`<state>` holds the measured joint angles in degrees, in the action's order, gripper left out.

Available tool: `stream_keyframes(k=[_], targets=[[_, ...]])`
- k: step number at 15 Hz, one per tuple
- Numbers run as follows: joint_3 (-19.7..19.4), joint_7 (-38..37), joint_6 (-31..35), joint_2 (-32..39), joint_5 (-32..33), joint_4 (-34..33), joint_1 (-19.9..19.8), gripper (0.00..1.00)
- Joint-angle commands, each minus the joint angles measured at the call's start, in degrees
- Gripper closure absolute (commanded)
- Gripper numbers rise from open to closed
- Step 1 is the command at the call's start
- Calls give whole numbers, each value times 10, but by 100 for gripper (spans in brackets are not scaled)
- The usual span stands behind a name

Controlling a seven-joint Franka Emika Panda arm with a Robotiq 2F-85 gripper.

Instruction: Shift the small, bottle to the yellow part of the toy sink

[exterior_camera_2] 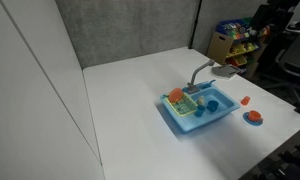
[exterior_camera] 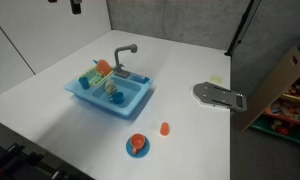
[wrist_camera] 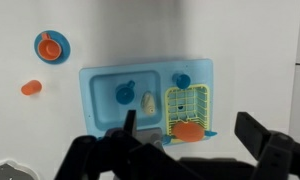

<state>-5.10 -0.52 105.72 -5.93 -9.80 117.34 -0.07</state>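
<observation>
Black two-fingered claw hangs high over the white desk with its fingers spread wide and nothing between them. In the wrist view it sits over the rack end of the light blue plastic toy sink.

The small bottle, a tiny pale whitish-yellow toy, lies inside the blue basin, just beside the edge of the yellow part of the toy sink but not on it. That yellow section is the ribbed dish rack at one end of the sink, and it shows in both exterior views.

The step in hand looks like the approach, as the bottle has not been grasped yet. The next move probably calls for shifting the claw sideways until it is centred over the bottle. It should then drop into the basin, close on the bottle's narrow body, lift it over the divider and set it down on the rack. The bottle is small and lies near the basin wall, so finger placement will need care.

Counted:
- One small bottle.
- One toy sink with one grey faucet.
- One yellow rack.
- One orange round item on the rack.
- One teal-green piece at the rack's corner.
- One small blue cup in the basin.
- One orange cup on one blue saucer, out on the desk.
- One small orange knob-like piece, also on the desk.
</observation>
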Motion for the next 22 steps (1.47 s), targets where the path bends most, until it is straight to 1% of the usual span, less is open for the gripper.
stream_keyframes(k=[1, 11, 15, 20, 22], targets=[[11, -43, -1, 51, 15, -39, -11, 0], [2, -130, 60, 143, 11, -40, -27, 0], [-1, -159, 111, 174, 32, -33, -26, 0], [-3, -170, 173, 204, 68, -25, -19, 0], [-2, -169, 186, 214, 79, -24, -17, 0]])
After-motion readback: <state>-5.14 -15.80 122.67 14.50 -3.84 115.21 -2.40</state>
